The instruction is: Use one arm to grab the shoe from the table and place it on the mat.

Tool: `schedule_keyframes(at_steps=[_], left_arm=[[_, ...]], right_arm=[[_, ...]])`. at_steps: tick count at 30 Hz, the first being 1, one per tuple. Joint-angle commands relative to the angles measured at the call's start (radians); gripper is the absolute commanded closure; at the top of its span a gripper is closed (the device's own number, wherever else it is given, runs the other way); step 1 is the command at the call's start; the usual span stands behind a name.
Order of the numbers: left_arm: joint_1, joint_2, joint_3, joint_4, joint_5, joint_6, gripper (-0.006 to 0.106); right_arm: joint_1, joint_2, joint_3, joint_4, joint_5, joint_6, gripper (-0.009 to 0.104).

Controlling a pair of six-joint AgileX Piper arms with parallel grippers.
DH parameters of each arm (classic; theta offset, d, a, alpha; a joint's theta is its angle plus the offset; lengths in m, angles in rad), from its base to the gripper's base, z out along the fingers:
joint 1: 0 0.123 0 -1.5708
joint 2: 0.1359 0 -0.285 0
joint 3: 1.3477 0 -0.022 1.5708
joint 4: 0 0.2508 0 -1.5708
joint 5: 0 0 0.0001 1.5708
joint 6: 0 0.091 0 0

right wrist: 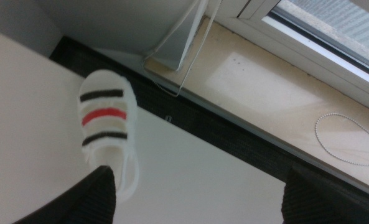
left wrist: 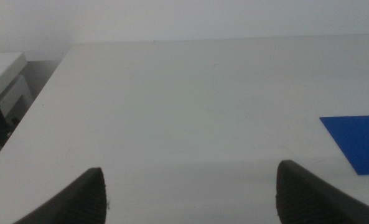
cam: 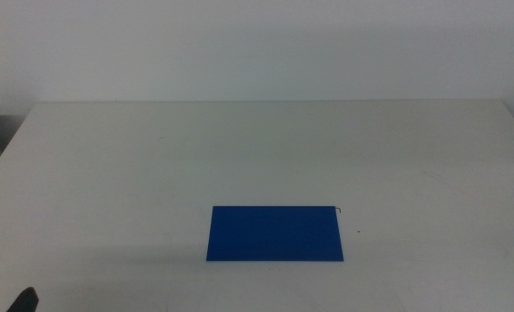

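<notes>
Two grippers apart from mat. Left gripper (left wrist: 190, 193) low over bare table (cam: 109, 165), jaws spread wide, nothing between; only dark tip visible at middle view's bottom-left edge. Blue mat (cam: 276, 233) flat on table's near centre, nothing on it. Right gripper (right wrist: 200, 196) jaws spread; shoe (right wrist: 107, 124) lies on table by its near jaw, close to table edge, window sill (right wrist: 265, 87) beyond.
</notes>
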Motion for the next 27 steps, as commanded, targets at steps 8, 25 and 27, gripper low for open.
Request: schedule_keyframes(at_steps=[8,25,27], left_arm=[[-0.004,-0.013,0.007,-0.008,-0.080,-0.005,0.007],[-0.004,-0.013,0.007,-0.008,-0.080,-0.005,0.007],[-0.004,-0.013,0.007,-0.008,-0.080,-0.005,0.007]], right_arm=[[-0.009,0.028,-0.032,-0.026,0.048,0.274,0.003],[-0.082,0.238,-0.030,0.173,-0.182,0.127,0.003],[-0.090,0.253,-0.030,0.201,-0.204,0.102,0.003]])
